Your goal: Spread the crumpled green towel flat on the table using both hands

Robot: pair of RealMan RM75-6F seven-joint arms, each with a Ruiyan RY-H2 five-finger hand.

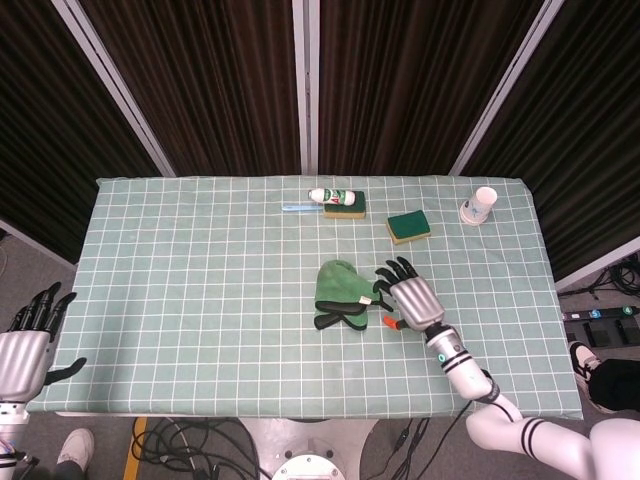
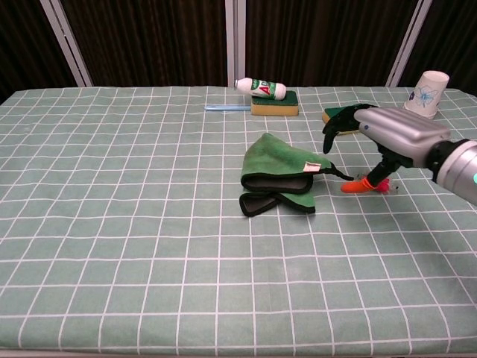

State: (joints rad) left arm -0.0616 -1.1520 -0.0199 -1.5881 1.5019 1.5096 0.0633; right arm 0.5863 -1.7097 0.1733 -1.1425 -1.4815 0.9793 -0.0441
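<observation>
The crumpled green towel [image 1: 343, 293] [image 2: 279, 175] lies bunched near the middle of the checked table, its dark-edged folds toward the front and a thin black loop sticking out on its right. My right hand [image 1: 410, 295] [image 2: 387, 134] hovers just right of the towel with fingers spread and nothing in it; its orange thumb tip sits close to the loop. My left hand [image 1: 25, 345] hangs open off the table's front left corner, far from the towel, and is out of the chest view.
A white bottle [image 1: 335, 196] [image 2: 261, 88] rests on a sponge at the back, with a blue stick [image 1: 297, 208] beside it. A second green-yellow sponge [image 1: 408, 226] and a paper cup [image 1: 481, 205] [image 2: 428, 95] stand back right. A small red object [image 2: 381, 183] lies under my right hand.
</observation>
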